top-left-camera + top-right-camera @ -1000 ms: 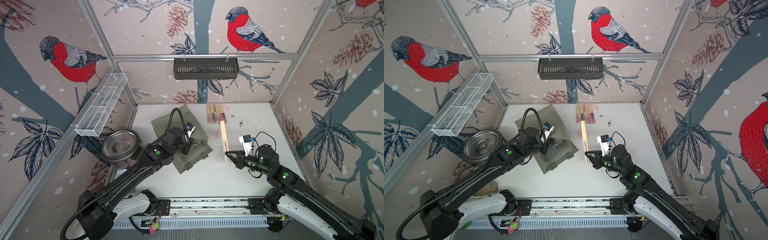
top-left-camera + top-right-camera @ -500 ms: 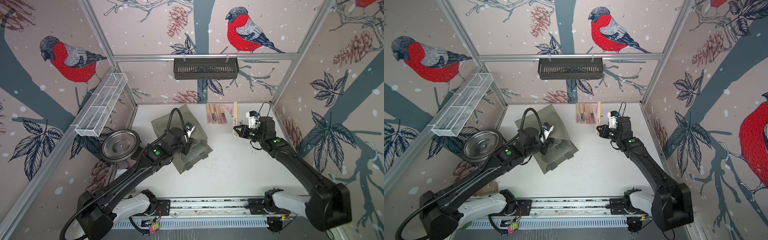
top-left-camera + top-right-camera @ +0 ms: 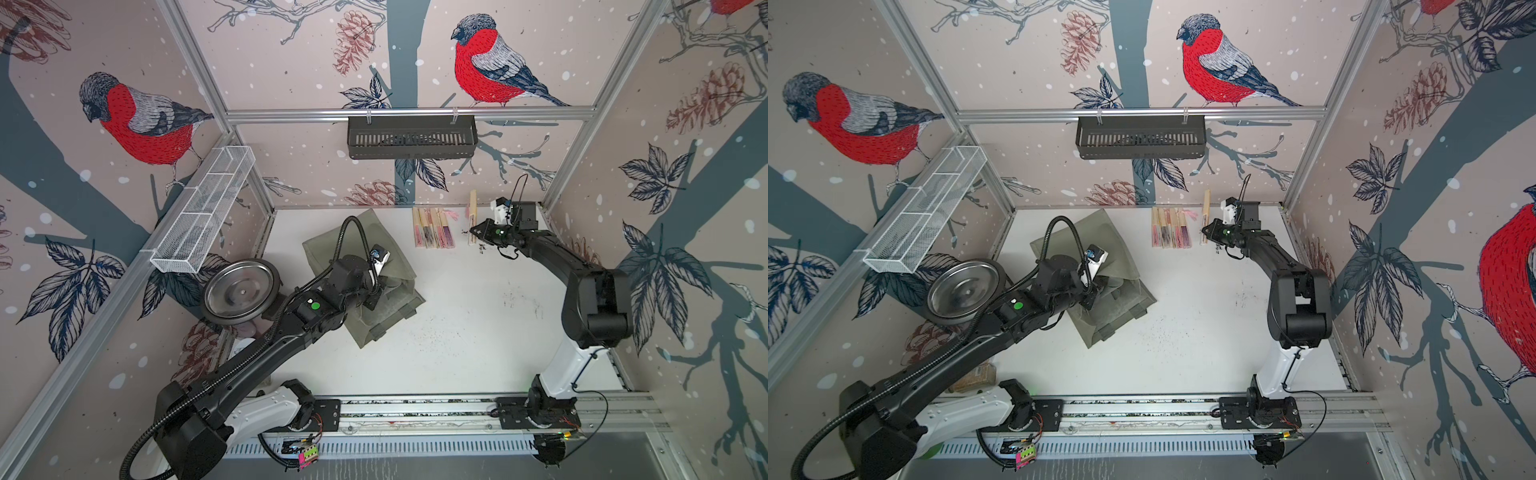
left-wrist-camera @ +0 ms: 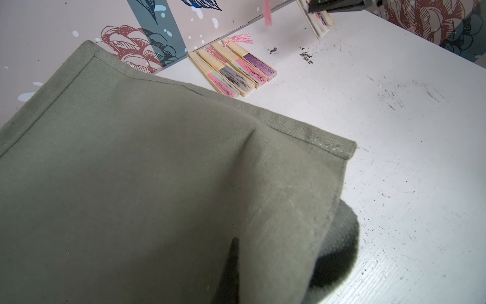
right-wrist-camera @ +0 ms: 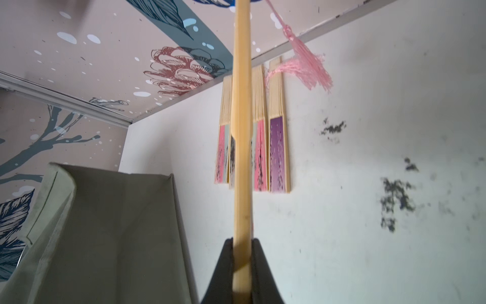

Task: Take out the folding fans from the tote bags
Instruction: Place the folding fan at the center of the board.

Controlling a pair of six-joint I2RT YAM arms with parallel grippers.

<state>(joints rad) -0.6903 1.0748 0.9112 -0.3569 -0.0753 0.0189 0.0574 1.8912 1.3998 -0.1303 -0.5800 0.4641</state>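
One table [image 3: 478, 332]: white and scuffed; both claws are over its far half.
Tote bag [image 3: 399, 270] [image 4: 131, 171] [image 5: 105, 223]: olive cloth, slumped on the table right under the left claw and well apart from the right claw.
Wire tray [image 3: 203, 208]: white mesh on the side wall, above and beyond the left claw on its outer side.
Basket [image 3: 411, 137]: black and slotted, hung on the back-wall rail, high beyond both claws.
Bowl [image 3: 241, 291]: metal and tilted, behind the left claw on its outer side.
Row of fans [image 3: 434, 228] [image 4: 234, 68] [image 5: 263, 144]: four closed fans lying flat, side by side at the foot of the back wall. They are just beside the right claw on its inner side, with their bamboo ends toward the wall.
Held fan [image 3: 472, 212] [image 5: 242, 158]: closed and tilted, nipped near its fabric end. It runs from the right claw toward the back wall.
Right claw [image 3: 473, 230] [image 5: 242, 252]: jaws nearly together, clamped on the held fan's two flat sides.
Left claw [image 3: 374, 293]: jaws fully together and hidden by the cloth. The bag's upper layer rises in a fold to it, pinched.
Tassel [image 5: 305, 68] [image 4: 267, 15]: pink, dangling from the held fan's far end.
Specks [image 3: 482, 247] [image 5: 394, 194]: dark crumbs on the table just below the right claw.
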